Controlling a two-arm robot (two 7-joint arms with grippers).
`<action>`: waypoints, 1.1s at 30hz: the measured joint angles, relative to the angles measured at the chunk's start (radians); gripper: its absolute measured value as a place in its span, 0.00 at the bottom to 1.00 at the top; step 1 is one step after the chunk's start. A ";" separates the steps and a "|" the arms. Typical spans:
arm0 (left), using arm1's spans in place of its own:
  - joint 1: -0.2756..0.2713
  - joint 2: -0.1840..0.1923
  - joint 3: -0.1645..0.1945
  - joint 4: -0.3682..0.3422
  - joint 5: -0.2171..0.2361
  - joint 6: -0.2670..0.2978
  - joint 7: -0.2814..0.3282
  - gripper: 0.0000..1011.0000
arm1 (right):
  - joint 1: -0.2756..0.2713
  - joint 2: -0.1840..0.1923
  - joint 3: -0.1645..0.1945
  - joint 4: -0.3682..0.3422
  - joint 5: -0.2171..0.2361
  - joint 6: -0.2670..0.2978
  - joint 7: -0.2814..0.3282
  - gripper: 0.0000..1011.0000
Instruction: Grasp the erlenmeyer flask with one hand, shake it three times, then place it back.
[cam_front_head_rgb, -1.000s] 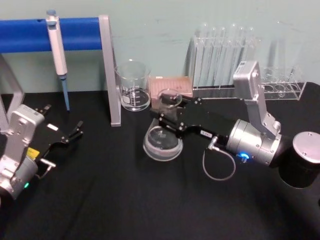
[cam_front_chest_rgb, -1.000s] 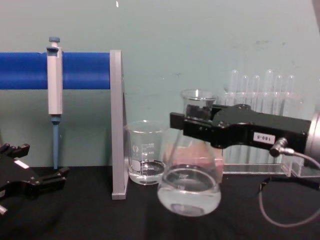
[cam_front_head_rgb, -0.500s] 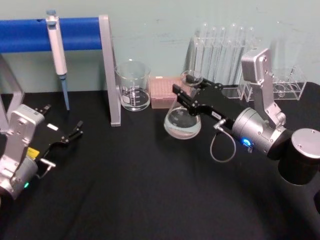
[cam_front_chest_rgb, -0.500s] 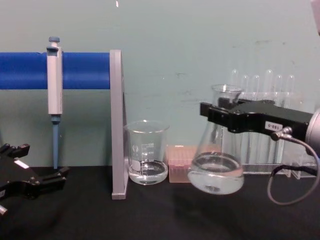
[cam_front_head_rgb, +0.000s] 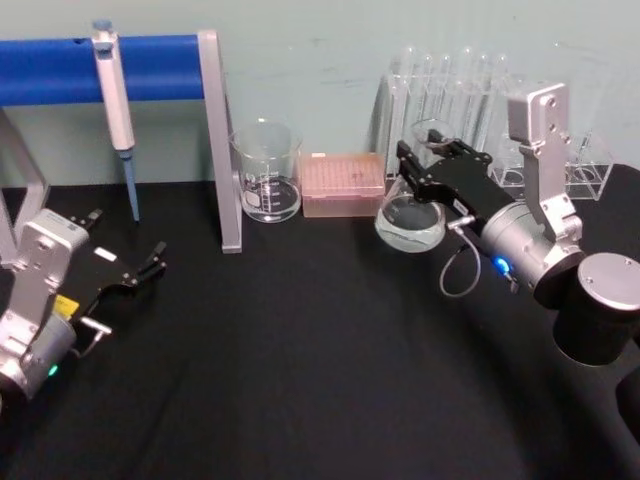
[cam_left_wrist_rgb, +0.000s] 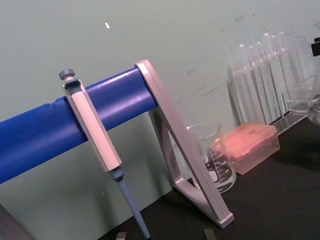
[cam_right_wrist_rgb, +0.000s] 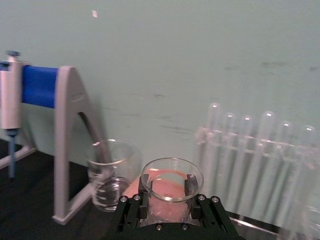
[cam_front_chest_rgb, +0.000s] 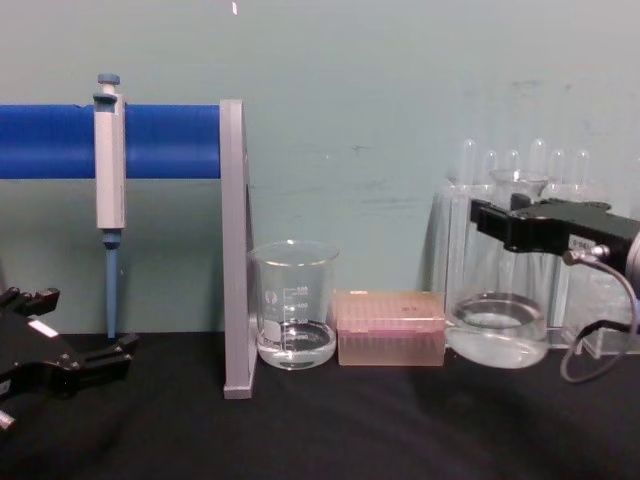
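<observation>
The erlenmeyer flask (cam_front_head_rgb: 410, 218) is clear glass with a little clear liquid in its wide base. It hangs just above the black table, in front of the test tube rack. My right gripper (cam_front_head_rgb: 432, 160), the hand, black with a small white label, is shut on the flask's neck. From the side the flask (cam_front_chest_rgb: 497, 330) stands nearly upright under the hand (cam_front_chest_rgb: 520, 225). In the right wrist view the flask's rim (cam_right_wrist_rgb: 171, 181) sits between the black fingers (cam_right_wrist_rgb: 192, 186). My left gripper (cam_front_head_rgb: 130, 268) rests open at the table's left, holding nothing.
A glass beaker (cam_front_head_rgb: 266, 172) and a pink tip box (cam_front_head_rgb: 343, 185) stand left of the flask. A pipette (cam_front_head_rgb: 115, 100) hangs on the blue-barred stand (cam_front_head_rgb: 170, 65). The test tube rack (cam_front_head_rgb: 455, 100) is right behind the flask. The front of the table (cam_front_head_rgb: 300, 380) is bare black cloth.
The right gripper has swung the flask to the right and toward the back, from the table's middle to in front of the test tube rack. The left arm has not moved.
</observation>
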 joint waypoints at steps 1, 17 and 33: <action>0.000 0.000 0.000 0.000 0.000 0.000 0.000 0.99 | 0.000 -0.005 0.006 0.003 -0.007 0.003 -0.011 0.45; 0.000 0.000 0.000 0.000 0.000 0.000 0.000 0.99 | -0.006 -0.035 0.042 0.014 -0.053 0.019 -0.035 0.45; 0.000 0.000 0.000 0.000 0.000 0.000 0.000 0.99 | -0.010 -0.024 0.036 0.004 -0.062 0.008 0.113 0.45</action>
